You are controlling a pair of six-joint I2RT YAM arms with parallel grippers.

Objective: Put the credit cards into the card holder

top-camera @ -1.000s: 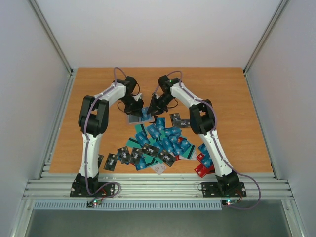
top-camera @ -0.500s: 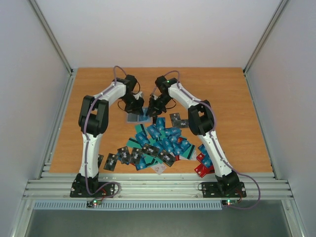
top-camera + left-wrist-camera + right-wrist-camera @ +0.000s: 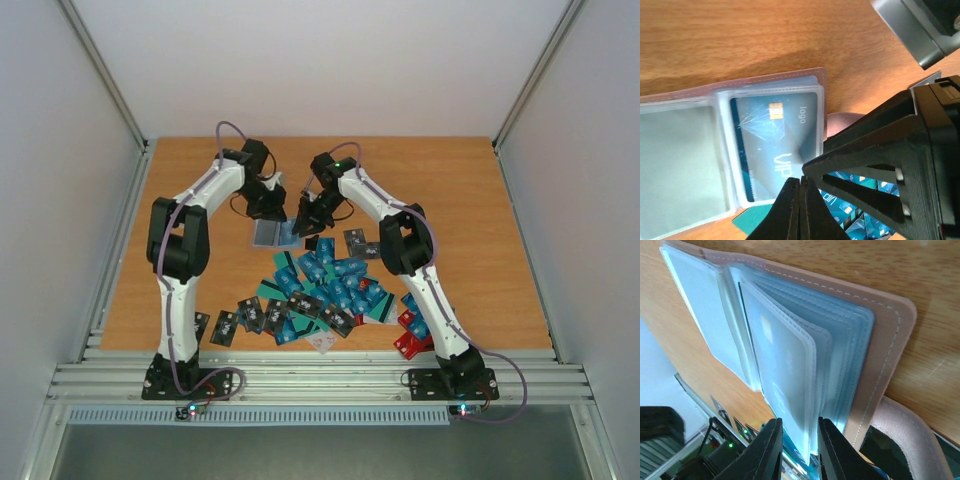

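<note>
So, the card holder (image 3: 270, 233) is lying open on the desk (image 3: 450, 200), toward the far side, right btwn the two arms. One blue VIP card (image 3: 775, 145) sits inside a clear pocket. The rest of the credit cards (image 3: 330, 285) are in a messy pile nearer the arm bases, mostly blue plus some black, teal and red ones.

The left gripper (image 3: 800, 200) is fully closed, tips pressed together w/ nothing btwn them, right over that pocket. Can't tell if it's actually touching.

The right gripper (image 3: 799, 442) has its fingers only a bit apart, and the edge of the clear pocket pages (image 3: 790, 365) runs into that gap. Can't tell if it's pinching them or just around them, tbh.
</note>
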